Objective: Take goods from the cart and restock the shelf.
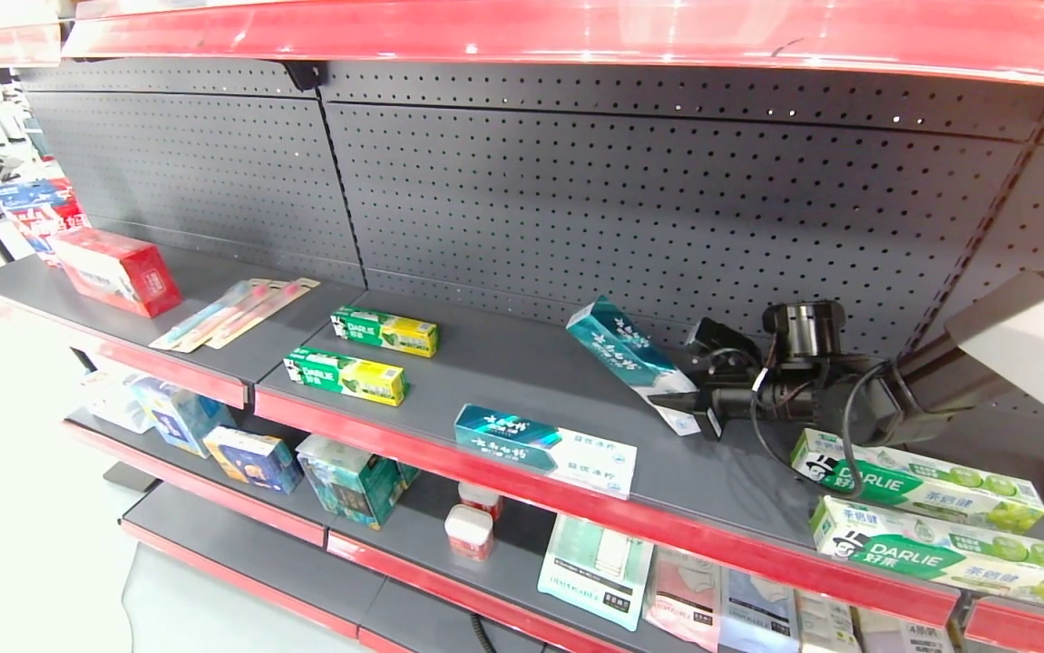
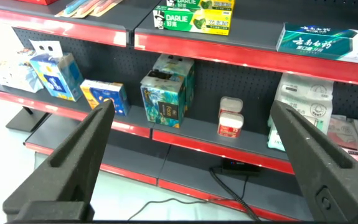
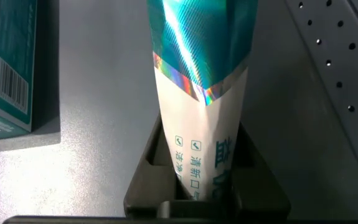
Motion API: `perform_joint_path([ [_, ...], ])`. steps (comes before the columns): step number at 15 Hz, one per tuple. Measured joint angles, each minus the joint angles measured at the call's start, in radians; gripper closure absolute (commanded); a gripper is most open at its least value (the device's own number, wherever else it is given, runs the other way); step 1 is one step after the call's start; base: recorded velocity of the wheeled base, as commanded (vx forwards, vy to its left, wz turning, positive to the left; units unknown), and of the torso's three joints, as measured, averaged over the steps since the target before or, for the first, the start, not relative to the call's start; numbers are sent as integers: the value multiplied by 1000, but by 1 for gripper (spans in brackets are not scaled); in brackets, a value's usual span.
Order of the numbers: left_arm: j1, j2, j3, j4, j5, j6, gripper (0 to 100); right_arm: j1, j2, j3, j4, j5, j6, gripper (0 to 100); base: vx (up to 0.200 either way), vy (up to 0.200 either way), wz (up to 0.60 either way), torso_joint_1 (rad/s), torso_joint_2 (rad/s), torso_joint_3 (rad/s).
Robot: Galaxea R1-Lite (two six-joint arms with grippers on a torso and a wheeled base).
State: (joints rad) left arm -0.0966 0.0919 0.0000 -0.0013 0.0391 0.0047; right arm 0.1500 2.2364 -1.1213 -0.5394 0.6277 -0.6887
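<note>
Your right gripper (image 1: 680, 405) is clamped on one end of the teal toothpaste box (image 1: 626, 349). It's tilted over the grey shelf (image 1: 503, 372) near the back panel (image 1: 576, 199), behind a matching box (image 1: 544, 449). Your left gripper (image 2: 191, 111) hangs wide open, facing the lower shelves (image 2: 197, 129).

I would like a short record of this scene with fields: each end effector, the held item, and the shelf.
Right end effector: shut on teal toothpaste box
Held box pose: tilted, above the middle shelf
Left end effector: open, holding nothing
Already shelved: second teal box lying flat at the front edge
</note>
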Motion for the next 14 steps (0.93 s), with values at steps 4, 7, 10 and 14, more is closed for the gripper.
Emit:
perform_joint_path([
  [4, 0, 0, 0, 0, 0, 0, 0, 0, 1, 5, -1, 1, -12, 0, 0, 0, 0, 0, 0, 0],
  [7, 0, 0, 0, 0, 0, 0, 0, -4, 1, 9, -1, 1, -21, 0, 0, 0, 0, 0, 0, 0],
  [10, 0, 0, 0, 0, 0, 0, 0, -7, 1, 8, -2, 1, -21, 0, 0, 0, 0, 0, 0, 0],
  [14, 0, 0, 0, 0, 0, 0, 0, -36, -13, 7, -4, 0, -13, 0, 0, 0, 0, 0, 0, 0],
])
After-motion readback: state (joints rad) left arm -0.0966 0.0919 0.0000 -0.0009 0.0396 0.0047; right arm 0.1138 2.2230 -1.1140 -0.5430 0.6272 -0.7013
